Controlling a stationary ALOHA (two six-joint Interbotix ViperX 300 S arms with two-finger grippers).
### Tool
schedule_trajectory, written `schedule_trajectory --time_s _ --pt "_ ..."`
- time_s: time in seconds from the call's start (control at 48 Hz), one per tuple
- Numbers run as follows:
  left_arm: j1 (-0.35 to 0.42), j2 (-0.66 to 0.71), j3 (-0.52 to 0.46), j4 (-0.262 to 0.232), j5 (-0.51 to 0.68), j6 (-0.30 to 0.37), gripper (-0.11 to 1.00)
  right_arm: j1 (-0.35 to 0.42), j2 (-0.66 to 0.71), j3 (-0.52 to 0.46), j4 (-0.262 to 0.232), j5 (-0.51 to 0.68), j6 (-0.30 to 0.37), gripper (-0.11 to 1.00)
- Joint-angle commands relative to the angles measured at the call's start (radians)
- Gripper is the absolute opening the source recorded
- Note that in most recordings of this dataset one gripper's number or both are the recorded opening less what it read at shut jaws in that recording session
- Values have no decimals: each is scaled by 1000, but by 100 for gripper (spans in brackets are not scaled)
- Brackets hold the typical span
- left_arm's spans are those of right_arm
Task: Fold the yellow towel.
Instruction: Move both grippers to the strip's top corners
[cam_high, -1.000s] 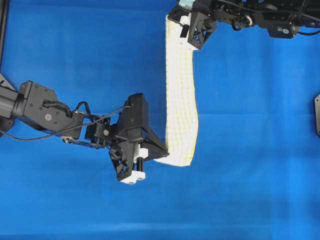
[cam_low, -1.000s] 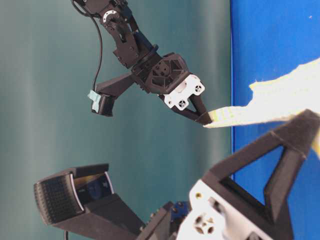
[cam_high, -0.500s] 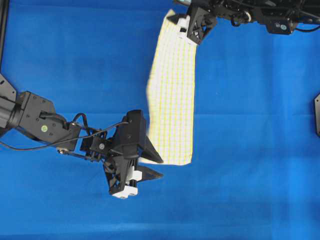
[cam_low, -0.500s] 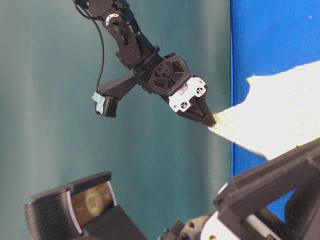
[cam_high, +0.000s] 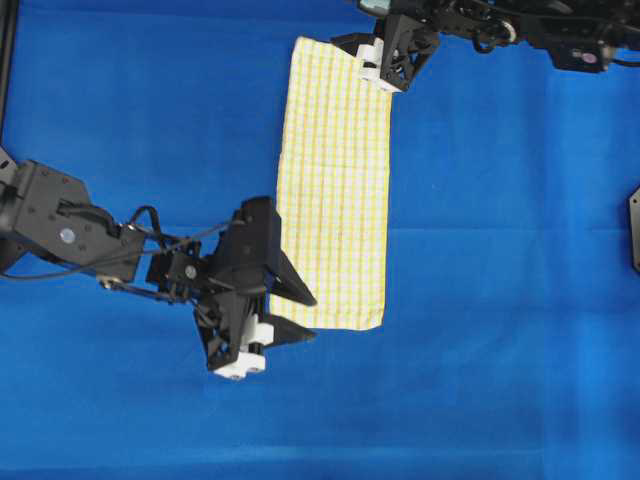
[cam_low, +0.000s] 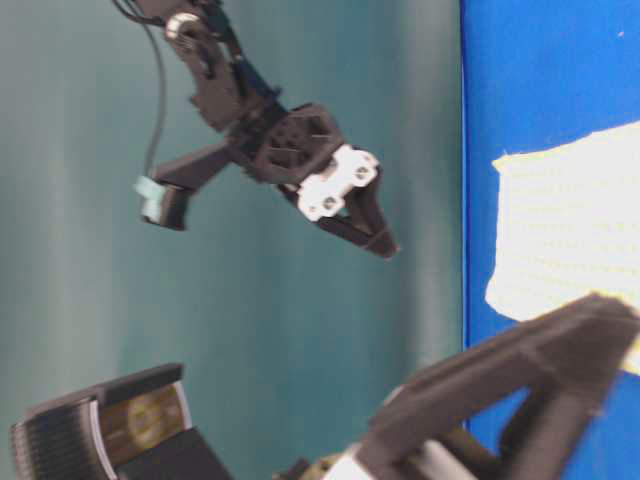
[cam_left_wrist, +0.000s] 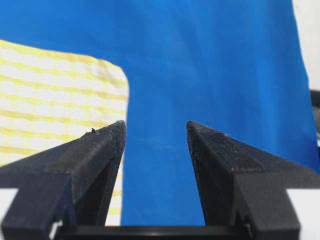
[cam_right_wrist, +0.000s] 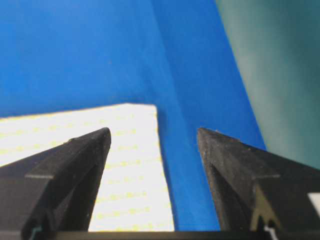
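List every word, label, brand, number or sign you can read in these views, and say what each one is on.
None can be read.
The yellow towel carries only its check pattern, no tag or lettering.
The blue table covering is plain.
The left claw and right claw show white parts with no legible marks.
A small round mark on the right arm is too small to read.

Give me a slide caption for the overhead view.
Yellow towel lies flat on the blue table covering, with the open left gripper and open right gripper at opposite ends.
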Motion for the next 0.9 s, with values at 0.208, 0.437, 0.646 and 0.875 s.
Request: schedule_trajectory --time_s 0.208,0.437,0.646,0.875 --pt "66 -117 67 9 -3 11 44 5 -133 26 -3 51 3 71" --pt "189 -241 163 25 -3 97 44 23 -244 147 6 48 20 71" --pt "305 -339 238 23 -14 166 44 91 -351 273 40 26 23 71" --pt "380 -382 281 23 -20 202 44 156 -430 365 94 -43 23 71"
